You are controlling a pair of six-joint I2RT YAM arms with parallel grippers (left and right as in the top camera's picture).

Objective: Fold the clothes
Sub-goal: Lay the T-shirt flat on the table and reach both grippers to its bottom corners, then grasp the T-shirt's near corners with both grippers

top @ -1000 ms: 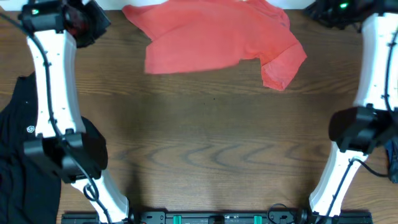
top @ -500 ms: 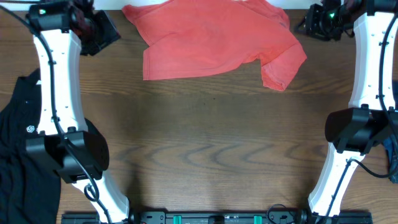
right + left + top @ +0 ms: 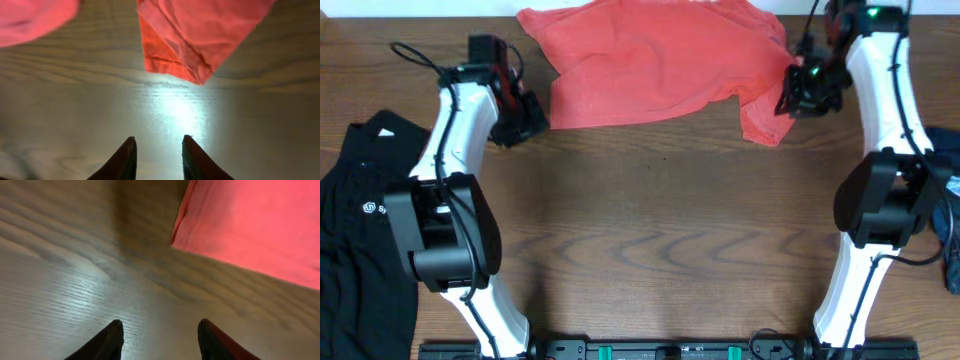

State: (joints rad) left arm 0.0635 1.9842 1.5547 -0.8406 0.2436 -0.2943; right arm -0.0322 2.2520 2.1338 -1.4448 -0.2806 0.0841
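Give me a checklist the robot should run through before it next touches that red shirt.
1. Left gripper open and empty: ok.
2. Right gripper open and empty: ok.
3. Red T-shirt spread flat: not ok; it is wrinkled and the sleeve is crumpled.
4. T-shirt corner lies ahead of the left gripper, untouched: ok.
5. Black shirt lies apart from the red T-shirt: ok.
6. T-shirt's far edge fully on the table: cannot tell; the overhead view cuts it off.
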